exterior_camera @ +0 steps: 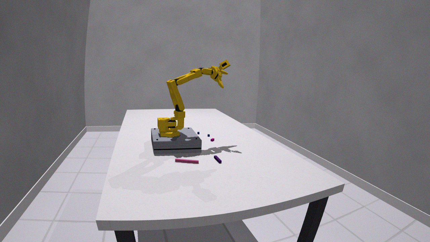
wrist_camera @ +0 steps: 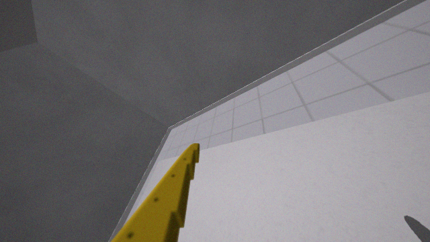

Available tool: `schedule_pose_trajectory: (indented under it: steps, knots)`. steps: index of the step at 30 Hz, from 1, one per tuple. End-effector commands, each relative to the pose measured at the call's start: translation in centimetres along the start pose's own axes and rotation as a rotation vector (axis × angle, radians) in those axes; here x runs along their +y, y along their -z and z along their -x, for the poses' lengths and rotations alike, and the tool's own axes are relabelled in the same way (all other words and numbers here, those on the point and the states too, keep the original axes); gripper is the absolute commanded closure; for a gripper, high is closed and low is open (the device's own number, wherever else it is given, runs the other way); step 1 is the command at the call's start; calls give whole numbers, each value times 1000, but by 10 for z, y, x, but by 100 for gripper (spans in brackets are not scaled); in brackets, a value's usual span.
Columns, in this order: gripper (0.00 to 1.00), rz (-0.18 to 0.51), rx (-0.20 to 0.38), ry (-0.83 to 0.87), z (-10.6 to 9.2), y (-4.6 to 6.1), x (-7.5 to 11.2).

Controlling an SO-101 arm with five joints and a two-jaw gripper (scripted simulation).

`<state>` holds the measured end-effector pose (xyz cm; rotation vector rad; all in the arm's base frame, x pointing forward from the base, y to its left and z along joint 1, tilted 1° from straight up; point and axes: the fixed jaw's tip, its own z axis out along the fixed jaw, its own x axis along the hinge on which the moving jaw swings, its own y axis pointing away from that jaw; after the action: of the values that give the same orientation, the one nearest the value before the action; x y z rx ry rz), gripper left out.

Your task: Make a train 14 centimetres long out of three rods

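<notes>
Raised high: arm upright from the shoulder, bent at the elbow, forearm reaching out level. Wrist tipped downward, gripper wide open and holding nothing, one finger stretching across the wrist view, jaws pointing down and outward.
</notes>
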<state>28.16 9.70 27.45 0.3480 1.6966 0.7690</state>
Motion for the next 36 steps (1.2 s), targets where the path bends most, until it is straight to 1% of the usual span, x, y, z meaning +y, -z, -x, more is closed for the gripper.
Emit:
schedule_pose_trajectory:
  steps: [1,2,16,18,19,33,35,36]
  knots:
    - [0,-14,17,21,-4,3,-3]
    - [0,-10,12,14,-2,1,-2]
    - [0,-113,150,145,-30,5,-25]
    - [0,-113,150,145,-30,5,-25]
    - [0,-108,144,138,-28,3,-24]
    - [0,-181,275,267,-52,11,-44]
    - [0,-181,275,267,-52,11,-44]
    - [0,-177,268,260,-50,9,-42]
